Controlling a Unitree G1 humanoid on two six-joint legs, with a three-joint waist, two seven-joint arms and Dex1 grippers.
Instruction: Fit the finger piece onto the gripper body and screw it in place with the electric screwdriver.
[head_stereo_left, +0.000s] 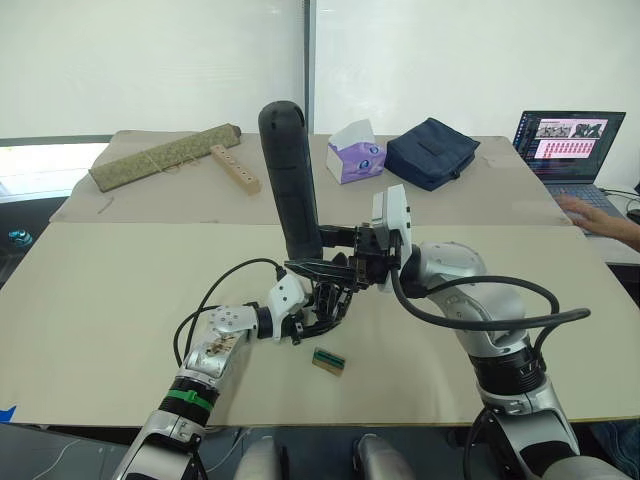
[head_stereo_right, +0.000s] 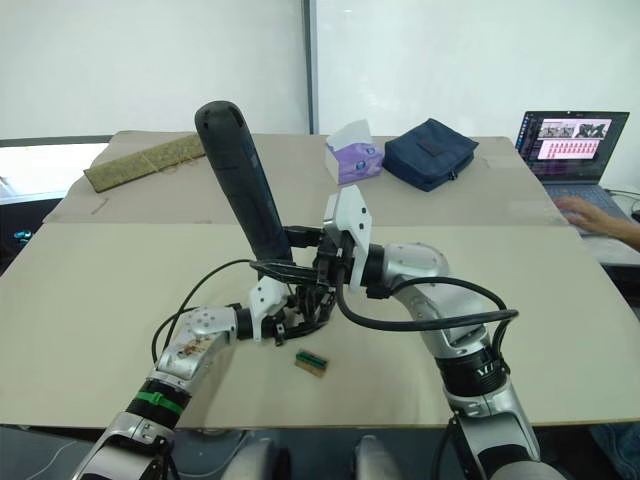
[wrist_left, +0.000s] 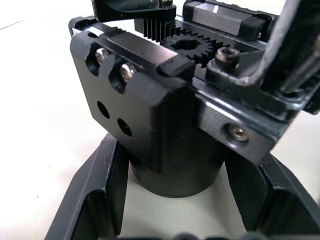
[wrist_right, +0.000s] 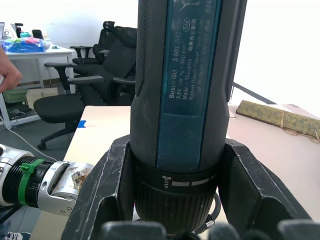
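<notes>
Nearest you, close to the tabletop's front edge, lies one small green-and-brown block (head_stereo_left: 328, 361), alone on the bare surface. Just behind it your left gripper (head_stereo_left: 318, 318) is clamped around the round base of the one gripper body (wrist_left: 165, 115), holding it low over the table; in the left wrist view you see a gear wheel and several screws on its top face. Your right gripper (head_stereo_left: 345, 262) is closed on the one electric screwdriver (head_stereo_left: 291, 180), gripping it around its lower collar. The screwdriver stands nearly upright, leaning a little toward the far left corner, its lower end right over the gripper body. Whether the bit touches a screw, you cannot tell.

Along the far edge you have one rolled mat (head_stereo_left: 163, 157), one wooden block with holes (head_stereo_left: 235, 168), one tissue box (head_stereo_left: 355, 155) with a tissue sticking out, and one dark blue pouch (head_stereo_left: 431, 152), closed. At the far right corner sits one open laptop (head_stereo_left: 567, 145), a person's hand (head_stereo_left: 598, 214) on its keyboard.
</notes>
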